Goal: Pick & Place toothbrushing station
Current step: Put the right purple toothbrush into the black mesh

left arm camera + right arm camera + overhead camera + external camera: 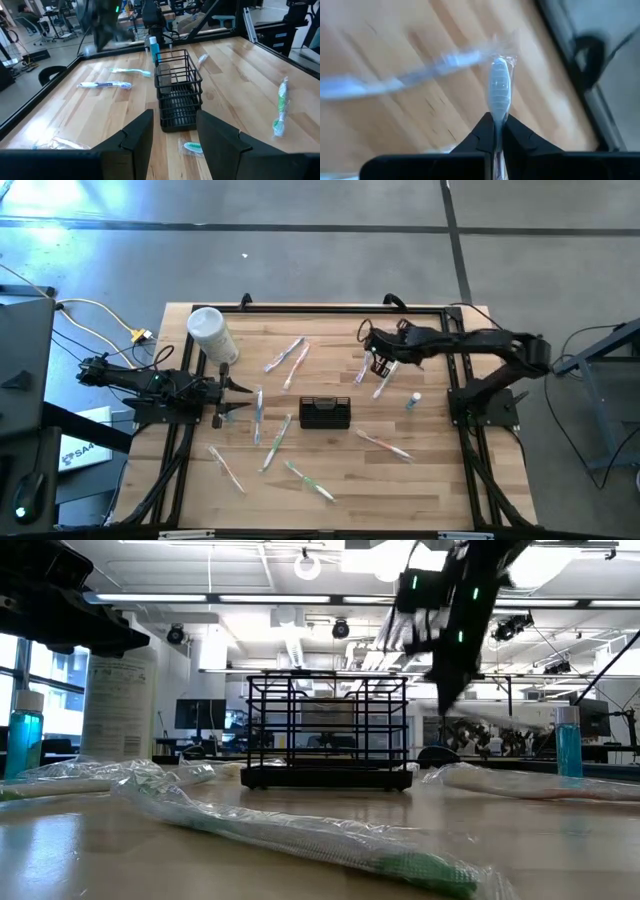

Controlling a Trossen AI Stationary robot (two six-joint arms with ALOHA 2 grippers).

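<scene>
The right gripper [496, 134], fingers pinched on a wrapped toothbrush [499, 95], hovers right of the black caddy [325, 412]; the left gripper [228, 399] waits open-fingered at the caddy's left.

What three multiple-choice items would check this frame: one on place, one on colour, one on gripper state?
1. Where does the black caddy stand?
A. Near the middle of the table
B. On the floor
C. Inside the white container

2. What colour is the liquid in the small bottle by the right arm's base?
A. Red
B. Blue
C. Yellow

3. What is the state of the right gripper?
A. Open and empty
B. Shut on the caddy
C. Shut on a wrapped toothbrush

Answers:
1 A, the high view shows the caddy on the wood between both arms, apart from the white container.
2 B, the low view shows blue liquid.
3 C, the right wrist view shows its fingers pinching the toothbrush; the left gripper is open, facing the caddy.
</scene>
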